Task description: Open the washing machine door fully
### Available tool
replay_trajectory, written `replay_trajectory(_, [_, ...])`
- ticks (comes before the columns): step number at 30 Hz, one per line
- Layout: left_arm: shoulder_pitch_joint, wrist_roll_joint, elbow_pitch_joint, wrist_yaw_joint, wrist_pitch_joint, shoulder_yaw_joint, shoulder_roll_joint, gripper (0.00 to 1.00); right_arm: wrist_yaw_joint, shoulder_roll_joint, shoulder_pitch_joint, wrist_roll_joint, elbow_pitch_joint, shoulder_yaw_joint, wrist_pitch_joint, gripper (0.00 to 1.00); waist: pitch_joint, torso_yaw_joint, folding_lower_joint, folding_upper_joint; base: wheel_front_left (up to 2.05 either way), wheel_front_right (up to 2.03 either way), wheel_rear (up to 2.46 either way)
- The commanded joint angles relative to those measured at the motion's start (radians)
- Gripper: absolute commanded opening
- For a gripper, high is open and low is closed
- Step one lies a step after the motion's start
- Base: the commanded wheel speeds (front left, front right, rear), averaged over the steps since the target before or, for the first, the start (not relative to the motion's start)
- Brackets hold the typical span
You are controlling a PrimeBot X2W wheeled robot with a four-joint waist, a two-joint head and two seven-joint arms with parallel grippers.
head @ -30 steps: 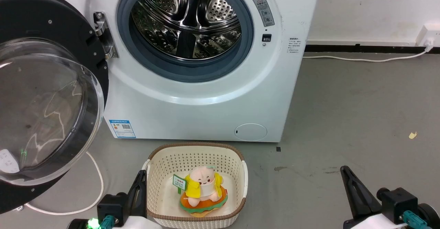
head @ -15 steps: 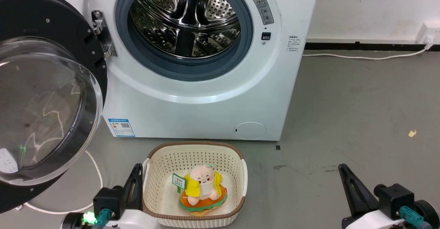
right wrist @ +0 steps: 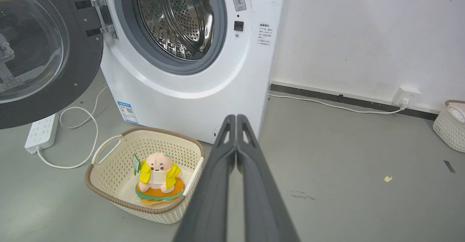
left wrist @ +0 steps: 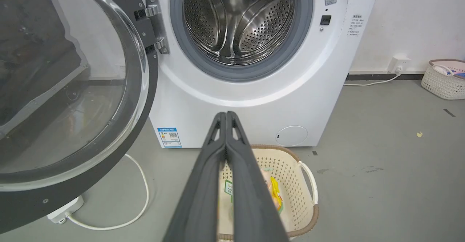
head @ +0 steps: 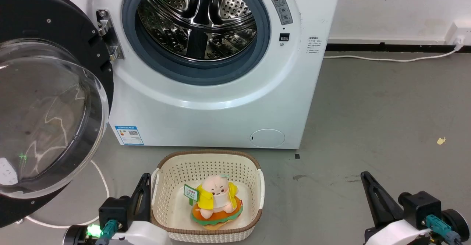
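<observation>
Grey floor (head: 368, 109) fronts the washing machine (head: 206, 105); its door (head: 48, 101), seemingly fully open, lies up-left of the closed left pincer (left wrist: 226, 115), the nearer; right pincer (right wrist: 236, 117) closed too.

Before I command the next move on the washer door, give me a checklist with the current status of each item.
1. Door unlatched and off the opening: ok. The washing machine door hangs from its hinge at the left, and the drum opening of the washing machine is uncovered.
2. Door at the end of its swing: cannot tell. Nothing shows a hinge stop.
3. The left gripper is free: ok. It is shut on nothing and apart from the door.
4. The right gripper is free: ok. It is shut on nothing, over the floor.
5. The left gripper is clear of the basket: cannot tell. Its fingers sit right beside the basket's left rim.
</observation>
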Motion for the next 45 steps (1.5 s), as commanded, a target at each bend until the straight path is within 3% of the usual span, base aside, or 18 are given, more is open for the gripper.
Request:
replay_trajectory(1, [-0.018, 0.011, -0.007, -0.009, 0.005, 0.006, -0.003, 0.00, -0.001, 0.004, -0.021, -0.007, 0.003, 0.003, 0.003, 0.00, 0.001, 0.000, -0.0001, 0.0000, 0.00, 0.00, 0.00])
replay_trajectory(21, [-0.035, 0.061, -0.025, -0.044, 0.045, 0.056, -0.028, 0.00, -0.001, 0.005, -0.048, -0.016, 0.005, 0.010, 0.036, 0.00, 0.010, -0.004, -0.0001, 0.0000, 0.00, 0.00, 0.00])
replay_trajectory(45, [-0.036, 0.063, -0.026, -0.046, 0.047, 0.059, -0.030, 0.00, -0.001, 0.005, -0.050, -0.017, 0.005, 0.010, 0.037, 0.00, 0.011, -0.004, -0.0001, 0.0000, 0.00, 0.00, 0.00])
